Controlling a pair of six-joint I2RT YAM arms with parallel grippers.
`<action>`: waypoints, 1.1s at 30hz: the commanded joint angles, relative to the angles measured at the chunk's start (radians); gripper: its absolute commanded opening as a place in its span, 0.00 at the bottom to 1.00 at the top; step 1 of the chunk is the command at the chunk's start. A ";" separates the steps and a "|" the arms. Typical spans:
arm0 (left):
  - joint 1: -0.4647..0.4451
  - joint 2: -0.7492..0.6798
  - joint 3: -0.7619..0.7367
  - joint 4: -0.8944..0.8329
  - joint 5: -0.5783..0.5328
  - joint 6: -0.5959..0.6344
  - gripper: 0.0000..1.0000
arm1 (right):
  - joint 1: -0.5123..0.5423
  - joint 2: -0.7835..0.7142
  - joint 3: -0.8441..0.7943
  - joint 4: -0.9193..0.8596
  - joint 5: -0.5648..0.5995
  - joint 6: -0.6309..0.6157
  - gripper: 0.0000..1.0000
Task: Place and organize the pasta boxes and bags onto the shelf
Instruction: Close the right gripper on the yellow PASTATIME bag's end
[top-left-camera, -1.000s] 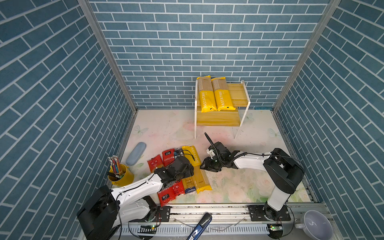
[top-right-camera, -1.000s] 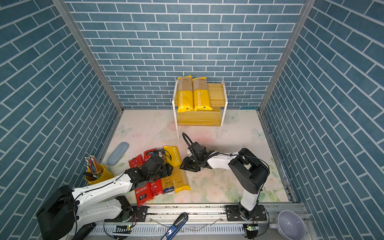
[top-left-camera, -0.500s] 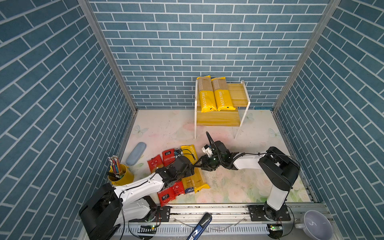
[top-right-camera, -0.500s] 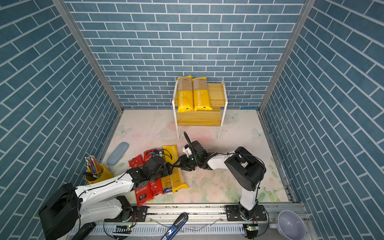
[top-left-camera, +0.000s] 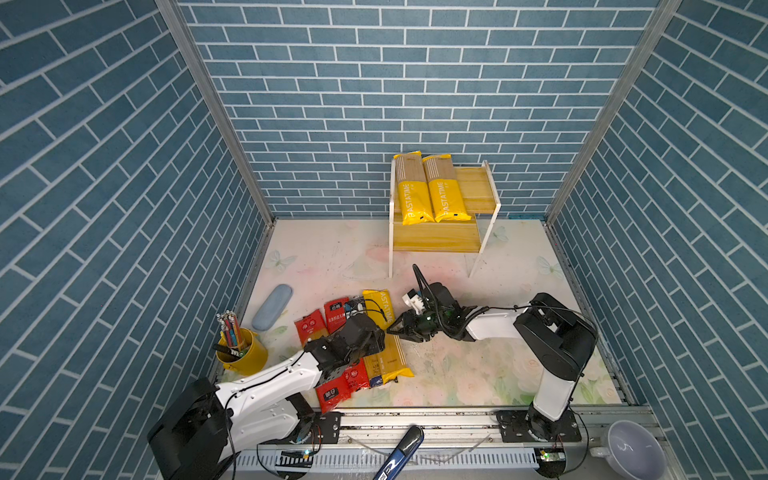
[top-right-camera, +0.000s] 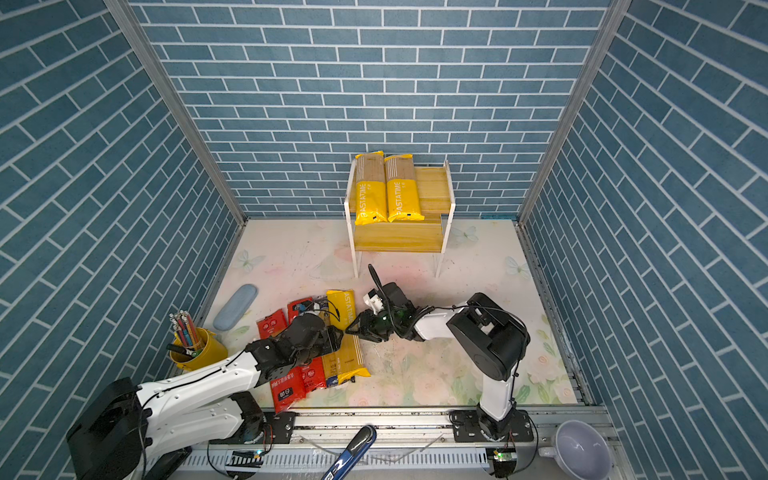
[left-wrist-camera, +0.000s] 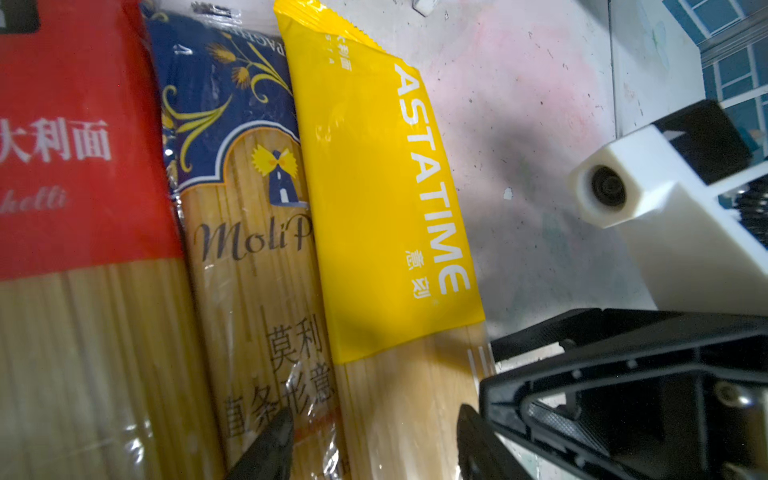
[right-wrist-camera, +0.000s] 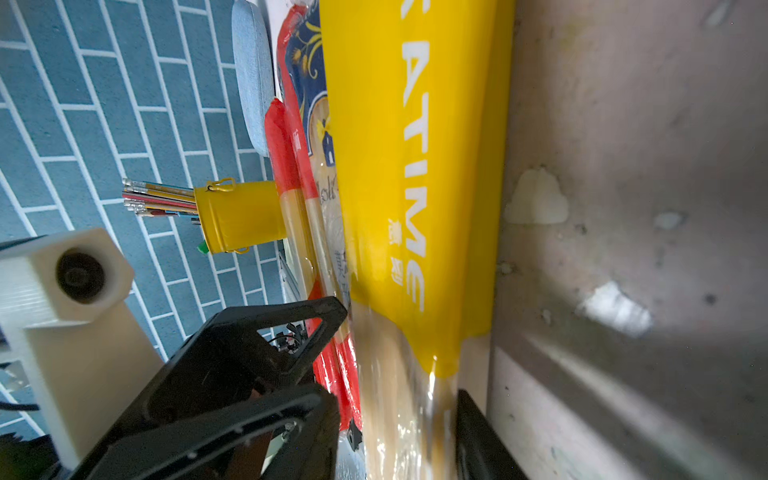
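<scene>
Quick look at where we are. The shelf (top-left-camera: 476, 187) stands at 12 o'clock on the counter (top-left-camera: 478, 361), tight to the back wall. Two yellow PASTATIME packs (top-left-camera: 411, 193) lie side by side on the 9 o'clock part of its top board, yellow ends poking past the front edge.

The other four packs lie in a row at about 7 o'clock from the counter's middle, flank to flank. There are two red packs (top-left-camera: 309, 328), the dark-blue pack (left-wrist-camera: 224, 104), then the third yellow pack (top-left-camera: 392, 359) at the 3 o'clock end.

Both arms meet over that third yellow pack. The left jaws come in from 7 o'clock and straddle its clear window. One of the left fingers (left-wrist-camera: 274, 440) sits over the dark-blue neighbour, so we read these jaws as wider than the pack and not clamped.

The right jaws reach in from 3 o'clock, low and turned sideways. One of the right fingers (right-wrist-camera: 469, 432) lies against the counter at the pack's edge, the other above the pack. The gap is narrow, but a sliver shows on the upper side, so we don't see a pinch.

A grey-blue case (top-left-camera: 272, 305) and a yellow pencil cup (top-left-camera: 243, 353) sit at 9 o'clock of the row.
</scene>
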 joint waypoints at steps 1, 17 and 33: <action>-0.006 0.016 -0.005 0.006 -0.001 0.008 0.63 | 0.011 0.018 -0.002 0.062 -0.025 0.026 0.41; 0.108 -0.096 0.231 -0.263 0.065 0.220 0.71 | 0.003 -0.184 0.069 -0.135 0.047 -0.115 0.00; 0.211 -0.201 0.306 -0.234 0.197 0.216 0.74 | -0.019 -0.325 0.064 -0.097 0.087 -0.029 0.00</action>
